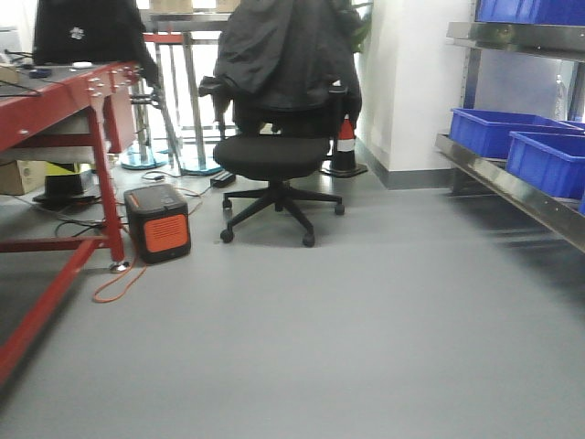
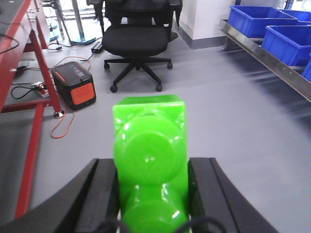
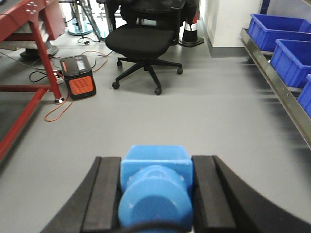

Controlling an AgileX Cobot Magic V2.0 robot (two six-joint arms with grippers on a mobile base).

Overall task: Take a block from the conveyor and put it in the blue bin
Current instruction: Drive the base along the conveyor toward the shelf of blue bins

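Note:
The small blue block (image 3: 155, 182), round stud facing the camera, sits clamped between the black fingers (image 3: 108, 194) of my right gripper (image 3: 155, 162), held above the grey floor. My left gripper (image 2: 151, 165) is shut on a bright green studded brick (image 2: 149, 141). The conveyor's red frame (image 1: 55, 102) stands at the far left, and its belt surface barely shows. Blue bins (image 1: 498, 130) sit on a steel shelf along the right wall, also seen in the right wrist view as the blue bins (image 3: 291, 58). Neither gripper shows in the front view.
A black office chair (image 1: 274, 155) draped with a jacket stands ahead in the middle. A black and orange box (image 1: 157, 222) with an orange cable (image 1: 114, 283) lies by the red leg. A traffic cone (image 1: 345, 146) stands by the wall.

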